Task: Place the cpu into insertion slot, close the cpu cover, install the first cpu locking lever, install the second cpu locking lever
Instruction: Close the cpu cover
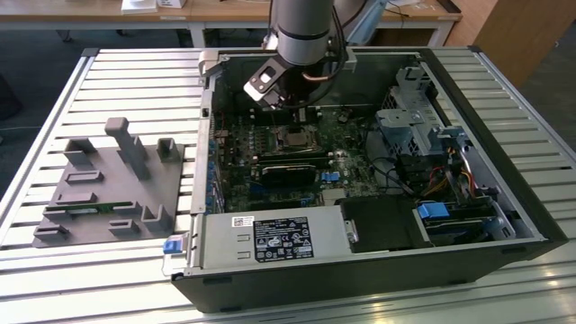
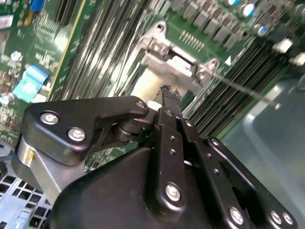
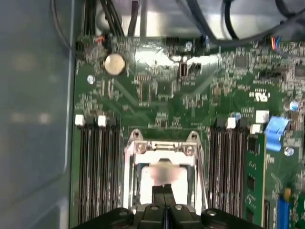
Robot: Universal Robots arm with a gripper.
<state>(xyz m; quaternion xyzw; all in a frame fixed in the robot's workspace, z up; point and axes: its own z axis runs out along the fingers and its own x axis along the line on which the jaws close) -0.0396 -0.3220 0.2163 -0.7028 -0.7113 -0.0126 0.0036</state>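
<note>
Gripper [image 3: 164, 188] on the arm [image 1: 306, 27] reaching down into the open computer case [image 1: 504, 202], which stands on a slatted table [image 1: 108, 67]. In both wrist views the two black fingers [image 2: 171, 138] are pressed together, with nothing visible between them. Their tip hangs just over the middle of the insertion slot [image 1: 293, 138].

The cpu [image 3: 159, 169] sits inside the slot and shows as a pale, glaring square directly beyond the fingertips. Whether the tip touches it cannot be told. The cpu cover [image 3: 162, 147], a silvery frame with a cut-out centre, lies down around the chip, its hinge edge and two side bars visible in the first wrist view.

In the second wrist view a thin metal rod [image 2: 243, 90] runs out from one corner of the cover [image 2: 178, 62] across the black memory strips [image 3: 95, 171]; whether it is latched cannot be told.

Green circuit board [image 3: 167, 95] surrounds the slot, with memory strips flanking it on two sides, a round coin battery [image 3: 114, 63] well apart from it, and a blue tab [image 3: 276, 131] near the board's edge.

At the exterior view's left, a grey moulded fixture [image 1: 108, 182] rests on the table beside the case.
</note>
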